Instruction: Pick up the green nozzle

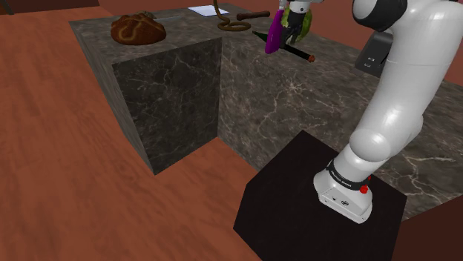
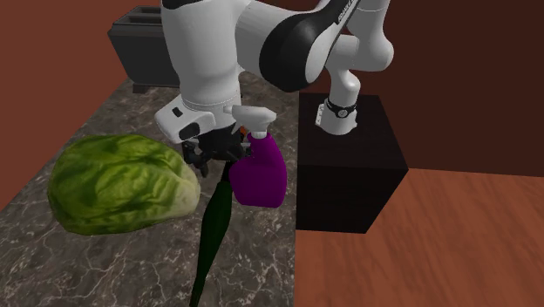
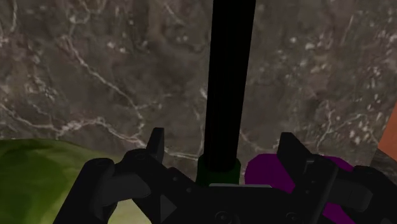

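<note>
The green nozzle (image 2: 209,240) is a long, very dark green rod lying on the marbled counter (image 1: 297,96). In the shoulder view the nozzle (image 1: 288,47) runs out from under the hand to a reddish tip. My gripper (image 3: 224,145) is low over its thicker green end, open, one finger on each side of the rod and neither touching it. In the second exterior view the gripper (image 2: 214,157) sits between a big green lettuce (image 2: 122,183) and a purple spray bottle (image 2: 260,170) with a white trigger head.
A brown bread loaf (image 1: 138,28), a brown coiled rope (image 1: 231,24) and a white sheet (image 1: 202,10) lie on the far part of the counter. A dark toaster-like box (image 2: 139,48) stands near the arm. The black stand (image 1: 312,193) sits on the wooden floor beside the counter.
</note>
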Motion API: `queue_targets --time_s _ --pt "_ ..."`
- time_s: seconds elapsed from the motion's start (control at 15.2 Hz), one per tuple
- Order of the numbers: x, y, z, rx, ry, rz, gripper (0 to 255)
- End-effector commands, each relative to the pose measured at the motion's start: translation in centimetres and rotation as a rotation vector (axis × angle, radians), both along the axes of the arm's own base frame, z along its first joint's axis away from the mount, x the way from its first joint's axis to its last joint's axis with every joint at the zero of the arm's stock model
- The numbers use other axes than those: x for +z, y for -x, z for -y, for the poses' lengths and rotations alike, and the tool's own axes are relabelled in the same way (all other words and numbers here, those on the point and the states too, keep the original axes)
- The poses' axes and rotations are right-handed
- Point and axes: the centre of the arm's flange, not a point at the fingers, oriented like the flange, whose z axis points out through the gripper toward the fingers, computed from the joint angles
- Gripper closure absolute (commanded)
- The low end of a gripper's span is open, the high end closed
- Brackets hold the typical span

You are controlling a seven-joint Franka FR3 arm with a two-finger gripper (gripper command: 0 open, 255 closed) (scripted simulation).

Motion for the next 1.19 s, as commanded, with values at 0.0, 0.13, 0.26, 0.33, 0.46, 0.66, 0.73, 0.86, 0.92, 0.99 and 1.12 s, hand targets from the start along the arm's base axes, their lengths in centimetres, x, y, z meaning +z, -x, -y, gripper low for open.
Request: queue_targets --time_s 0.0,0.13,0.26,0.33,0.46,0.66,0.73,0.86,0.92,0.99,1.12 --pt "-1.9 0.0 0.1 -0.004 -0.003 -0.011 0" --pt "-1.9 0.0 0.1 -0.004 -0.003 -0.011 0" --pt "-2.0 0.2 0.0 -0.004 -0.003 -0.011 255" --pt "-1.9 0.2 0.1 -0.004 -0.003 -0.011 255" --pt "-1.8 0.1 0.0 -0.004 -0.003 -0.011 255" --pt "-1.7 0.0 -0.1 -0.004 -0.003 -0.011 255" --pt "-1.6 0.0 0.0 -0.004 -0.003 -0.011 255" --pt "-1.4 0.0 0.1 -0.004 -0.003 -0.011 255" --pt "-0.9 0.0 0.1 -0.004 -0.003 -0.011 255" --pt "-0.4 0.0 0.1 -0.004 -0.003 -0.011 255" --pt "0.7 0.0 0.1 -0.004 -0.003 -0.011 255"
